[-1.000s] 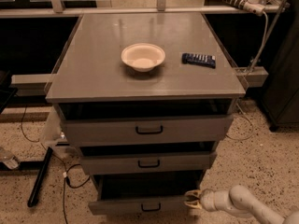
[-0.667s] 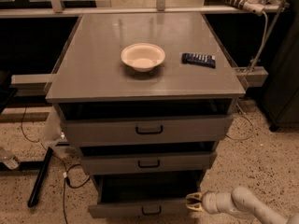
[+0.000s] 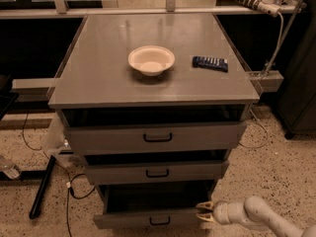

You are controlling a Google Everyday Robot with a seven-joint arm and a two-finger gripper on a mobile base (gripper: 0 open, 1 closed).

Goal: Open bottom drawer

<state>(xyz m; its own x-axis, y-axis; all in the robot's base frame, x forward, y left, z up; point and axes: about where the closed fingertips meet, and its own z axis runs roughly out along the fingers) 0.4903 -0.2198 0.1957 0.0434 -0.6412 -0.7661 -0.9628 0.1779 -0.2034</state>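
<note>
The bottom drawer (image 3: 129, 221) stands partly pulled out at the foot of the grey cabinet (image 3: 74, 142), its dark inside showing. The gripper (image 3: 200, 211) is low at the right end of the drawer front, its fingers (image 3: 205, 205) well apart and clasping nothing. A bowl (image 3: 151, 59) sits on the tabletop (image 3: 98, 78).

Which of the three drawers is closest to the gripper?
The bottom drawer, narrowest and lowest of the three fronts; the gripper sits at its right end.
</note>
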